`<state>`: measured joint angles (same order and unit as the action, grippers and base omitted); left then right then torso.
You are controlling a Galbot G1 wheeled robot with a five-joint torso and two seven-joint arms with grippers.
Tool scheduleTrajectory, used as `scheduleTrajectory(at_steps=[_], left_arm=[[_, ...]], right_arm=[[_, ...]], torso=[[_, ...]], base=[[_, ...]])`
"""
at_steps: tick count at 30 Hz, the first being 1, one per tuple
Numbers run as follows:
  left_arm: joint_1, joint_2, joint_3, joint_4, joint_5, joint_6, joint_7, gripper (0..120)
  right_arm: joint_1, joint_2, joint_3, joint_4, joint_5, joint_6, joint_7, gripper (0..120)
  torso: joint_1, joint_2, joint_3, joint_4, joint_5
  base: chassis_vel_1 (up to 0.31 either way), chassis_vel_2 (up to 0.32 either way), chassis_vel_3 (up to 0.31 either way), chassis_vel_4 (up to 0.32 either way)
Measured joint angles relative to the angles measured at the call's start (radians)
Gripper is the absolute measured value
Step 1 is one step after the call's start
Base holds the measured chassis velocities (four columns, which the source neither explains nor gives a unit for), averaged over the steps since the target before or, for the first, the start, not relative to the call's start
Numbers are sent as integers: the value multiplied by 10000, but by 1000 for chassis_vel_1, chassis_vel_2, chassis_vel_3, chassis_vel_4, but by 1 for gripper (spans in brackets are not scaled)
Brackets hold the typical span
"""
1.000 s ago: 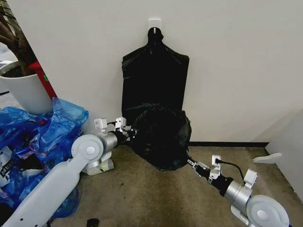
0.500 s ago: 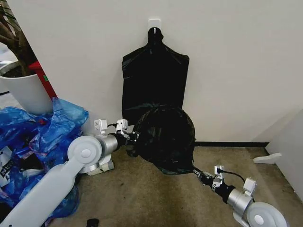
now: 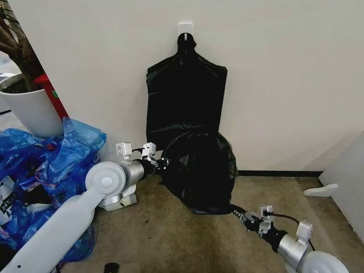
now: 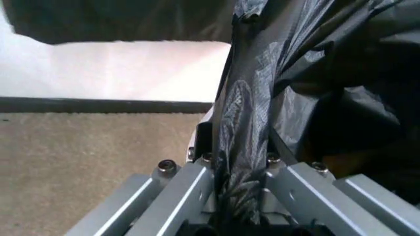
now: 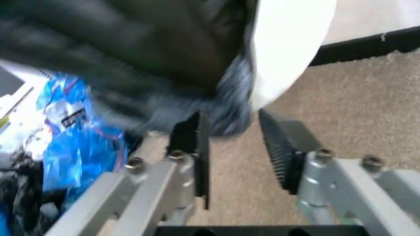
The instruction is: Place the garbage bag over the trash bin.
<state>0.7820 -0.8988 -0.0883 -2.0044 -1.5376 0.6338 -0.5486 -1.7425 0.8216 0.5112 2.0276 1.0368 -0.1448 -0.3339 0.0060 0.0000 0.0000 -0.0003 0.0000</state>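
The glossy black garbage bag (image 3: 200, 170) is draped over the trash bin, which is hidden under it in the head view. In the right wrist view a bare cream-white side of the trash bin (image 5: 288, 49) shows beside the bag's hem (image 5: 229, 110). My left gripper (image 3: 165, 165) is at the bag's left edge, shut on a pinched fold of the film (image 4: 241, 162). My right gripper (image 3: 236, 214) is held above the floor at the bag's lower right. Its jaws stand apart, with the hem just beyond their tips.
A flat black bundle (image 3: 185, 91) hangs on the wall right behind the bin. Blue plastic bags (image 3: 54, 162) and a white plant pot (image 3: 28, 111) crowd the left. A small white piece (image 3: 321, 190) lies on the carpet at the right by the wall.
My right arm has drawn back toward me and lower, away from the bag's side. The bag has spread a little rightward and down. My left gripper has edged right, still holding the film.
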Motion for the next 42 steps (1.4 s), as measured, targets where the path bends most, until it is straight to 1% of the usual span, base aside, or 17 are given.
scheduleTrajectory(at_steps=[2,6,11,12,14,18,20,22,24,26,29,30,31,34,35,40,42], left_arm=[[-19,-8,0,40,12,-4,-31,1],[-63,-37,1,263,181,-22,-149,1],[69,-51,19,502,573,-29,-149,1],[173,-72,29,569,756,-31,-139,1],[239,-87,31,597,883,-32,-132,1],[624,-146,114,627,1585,-54,-33,1],[653,-148,118,626,1639,-54,-28,1],[839,-149,147,596,2064,-56,18,1],[976,-159,234,486,2601,-70,48,1],[967,-175,351,423,2734,-80,-20,1],[737,-263,676,494,2764,-82,-102,1],[627,-298,810,536,2764,-82,-106,1],[423,-390,1051,614,2759,-82,-104,1],[-15,-587,1693,786,2743,-85,-101,1],[-15,-587,1693,786,2743,-85,-101,1],[-150,-642,2335,831,2914,-120,-194,1],[-175,-640,2417,834,2944,-133,-205,1]], right_arm=[[-121,0,60,51,-109,38,-108,34],[-768,72,488,186,-853,450,-767,53],[-1240,183,1311,912,-1261,685,-628,68],[-1358,145,1755,1446,-1303,435,-274,75],[-1399,109,2014,1778,-1316,283,27,78],[-1098,-33,2778,3432,-1162,-157,2096,95],[-1004,-69,2785,3560,-1106,-232,2337,97],[-338,-327,2619,4142,-714,-767,3588,100],[1147,-710,1743,4730,140,-1624,5708,100],[1948,-868,1409,4819,1152,-2320,6882,95],[2231,-903,1235,4838,1701,-2771,7402,87],[2236,-902,1158,4838,1835,-2851,7576,86],[2245,-893,1046,4838,2145,-2953,7792,79],[2549,-873,745,4819,3016,-3188,8296,66],[2549,-873,745,4819,3016,-3188,8296,66],[3948,-970,-1212,4782,3708,-3316,9512,43],[4139,-971,-1499,4780,3754,-3316,9655,42]], torso=[[0,0,0,-1,0],[0,0,0,0,1],[0,0,0,-2,3],[0,0,0,0,-2],[0,0,0,0,-5],[0,0,0,-2,-3],[1,0,0,-3,-1],[1,0,0,-2,-2],[1,0,0,5,3],[1,-1,1,10,0],[1,0,2,11,3],[1,0,2,7,3],[2,-1,2,-9,0],[1,-1,2,-9,3],[1,-1,2,-9,3],[1,-2,2,5,1],[1,-2,2,5,1]], base=[[0,0,0,0],[0,0,0,0],[0,0,0,0],[0,0,0,0],[0,0,0,0],[0,0,0,0],[0,0,0,0],[0,0,0,0],[0,0,0,0],[0,0,0,0],[0,0,0,0],[0,0,0,0],[0,0,0,0],[0,0,0,0],[0,0,0,0],[0,0,0,0],[0,0,0,0]])
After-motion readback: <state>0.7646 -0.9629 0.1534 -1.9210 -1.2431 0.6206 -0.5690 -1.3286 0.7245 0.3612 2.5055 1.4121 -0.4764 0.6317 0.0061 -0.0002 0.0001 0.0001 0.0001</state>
